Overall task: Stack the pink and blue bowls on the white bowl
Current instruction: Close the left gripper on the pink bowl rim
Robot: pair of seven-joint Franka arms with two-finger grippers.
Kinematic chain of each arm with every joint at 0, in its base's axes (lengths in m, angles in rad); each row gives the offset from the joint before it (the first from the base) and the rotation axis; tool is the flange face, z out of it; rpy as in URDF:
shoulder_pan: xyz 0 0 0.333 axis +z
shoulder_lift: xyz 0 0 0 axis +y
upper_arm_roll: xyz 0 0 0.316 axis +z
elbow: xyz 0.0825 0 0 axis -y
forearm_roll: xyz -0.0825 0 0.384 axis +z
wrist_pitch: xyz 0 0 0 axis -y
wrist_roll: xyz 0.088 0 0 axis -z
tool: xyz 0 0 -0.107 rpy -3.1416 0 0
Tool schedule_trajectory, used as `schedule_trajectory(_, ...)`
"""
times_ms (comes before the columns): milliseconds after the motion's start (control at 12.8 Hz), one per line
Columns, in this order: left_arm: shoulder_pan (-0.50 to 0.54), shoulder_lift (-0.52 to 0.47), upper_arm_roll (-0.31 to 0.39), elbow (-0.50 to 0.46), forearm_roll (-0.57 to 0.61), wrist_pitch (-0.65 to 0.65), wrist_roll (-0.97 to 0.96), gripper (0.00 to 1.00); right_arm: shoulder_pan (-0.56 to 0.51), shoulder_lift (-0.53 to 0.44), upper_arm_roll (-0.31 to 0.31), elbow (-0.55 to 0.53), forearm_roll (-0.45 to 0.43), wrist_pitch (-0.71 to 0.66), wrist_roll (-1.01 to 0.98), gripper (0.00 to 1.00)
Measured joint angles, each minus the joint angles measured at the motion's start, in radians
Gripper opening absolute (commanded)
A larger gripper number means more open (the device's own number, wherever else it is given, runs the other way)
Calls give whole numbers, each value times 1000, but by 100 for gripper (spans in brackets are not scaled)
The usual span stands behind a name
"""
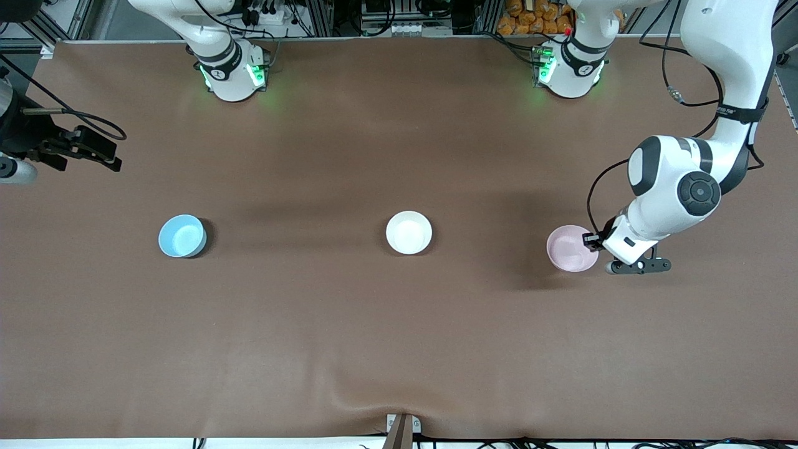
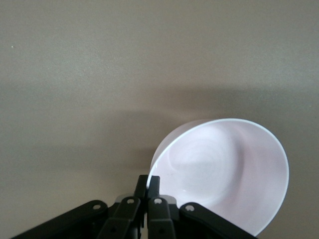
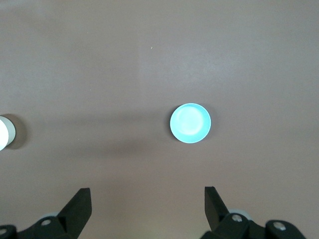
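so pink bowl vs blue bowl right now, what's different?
The pink bowl sits toward the left arm's end of the table; the blue bowl toward the right arm's end. The left gripper is shut on the pink bowl's rim; the blue bowl is untouched, with the right gripper open high above the table. Both look equal in size, upright and unstacked.

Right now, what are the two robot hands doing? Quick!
Left gripper: shut on the pink bowl, pinching its rim.
Right gripper: open, holding nothing, high over the table near the blue bowl.

White bowl (apparently) and right gripper cut off at edges.
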Motion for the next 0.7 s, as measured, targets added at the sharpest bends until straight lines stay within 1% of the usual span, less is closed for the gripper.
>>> schedule_trajectory(234, 0, -24, -26, 9, -6, -42, 0, 0, 0, 0, 0, 0, 0, 0, 0, 100)
schedule_trajectory(312, 0, -33, -34, 23, -32, -63, 0, 0, 0, 0, 0, 0, 0, 0, 0, 100)
schedule_trajectory(468, -1, -44, -49, 64, -74, -112, 0, 0, 0, 0, 0, 0, 0, 0, 0, 100)
schedule_trajectory(703, -4, -45, -62, 124, -80, -179, 0, 0, 0, 0, 0, 0, 0, 0, 0, 100)
